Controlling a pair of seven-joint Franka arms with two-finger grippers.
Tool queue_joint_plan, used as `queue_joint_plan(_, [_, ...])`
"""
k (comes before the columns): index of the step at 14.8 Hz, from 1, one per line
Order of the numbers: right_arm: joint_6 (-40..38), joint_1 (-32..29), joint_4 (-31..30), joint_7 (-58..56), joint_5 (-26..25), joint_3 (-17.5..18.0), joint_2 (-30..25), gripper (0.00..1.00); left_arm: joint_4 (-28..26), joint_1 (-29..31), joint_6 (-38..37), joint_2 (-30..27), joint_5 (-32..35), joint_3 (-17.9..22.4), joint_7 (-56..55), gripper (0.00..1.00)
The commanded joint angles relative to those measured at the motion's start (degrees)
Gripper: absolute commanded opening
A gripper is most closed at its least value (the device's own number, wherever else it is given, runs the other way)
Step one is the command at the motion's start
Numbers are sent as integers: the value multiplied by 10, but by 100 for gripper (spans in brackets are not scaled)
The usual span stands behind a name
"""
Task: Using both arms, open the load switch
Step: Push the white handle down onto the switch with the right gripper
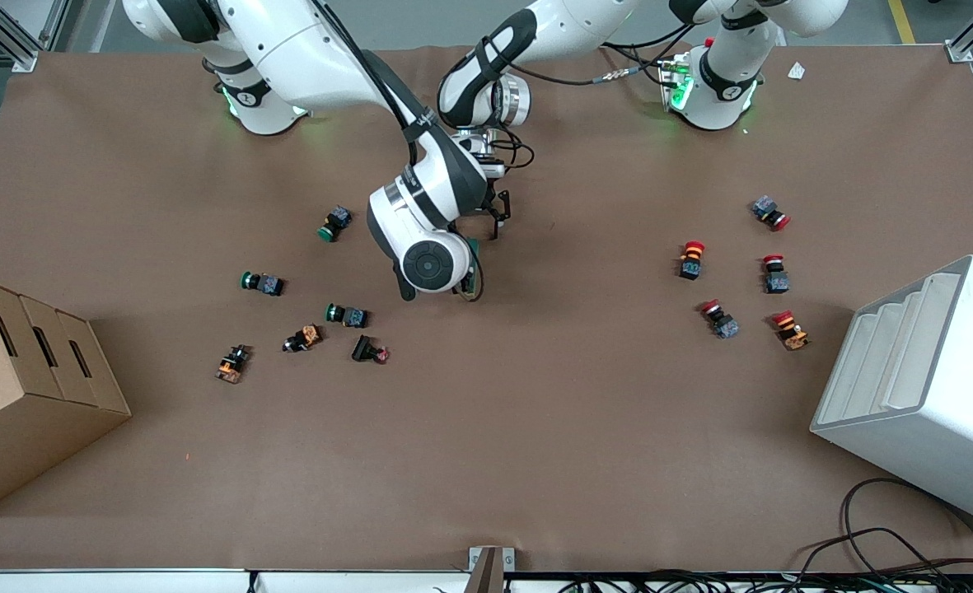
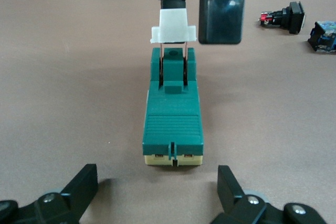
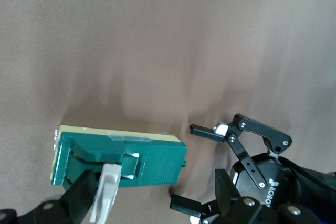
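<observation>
The load switch [image 2: 172, 113] is a dark green block lying flat on the brown table, with its white lever [image 2: 174, 27] raised at one end. In the front view only a sliver of the load switch [image 1: 474, 247] shows under the right arm's wrist. My right gripper [image 3: 152, 192] is open above the switch, one finger [image 3: 79, 199] beside the white lever [image 3: 106, 191]. My left gripper [image 2: 157, 178] is open just short of the switch's other end, with nothing between its fingers [image 2: 81, 188]. It shows in the front view as the left gripper [image 1: 496, 216] beside the right gripper [image 1: 470, 282].
Green push-buttons [image 1: 336, 222] and orange parts [image 1: 232, 363] lie toward the right arm's end, and red push-buttons [image 1: 691, 259] toward the left arm's end. A cardboard box [image 1: 25, 387] and a white rack [image 1: 923, 387] stand at the table's two ends. Cables [image 1: 890, 535] lie near the front edge.
</observation>
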Motion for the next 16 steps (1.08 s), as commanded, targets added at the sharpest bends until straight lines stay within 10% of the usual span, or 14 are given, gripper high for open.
queue_joint_plan(1, [-18, 2, 3, 8, 13, -2, -6, 100, 5, 0, -1, 19, 6, 3, -11, 100])
queue_joint_plan(16, [-59, 15, 2, 6, 23, -2, 1, 100, 3, 0, -1, 23, 15, 3, -12, 100])
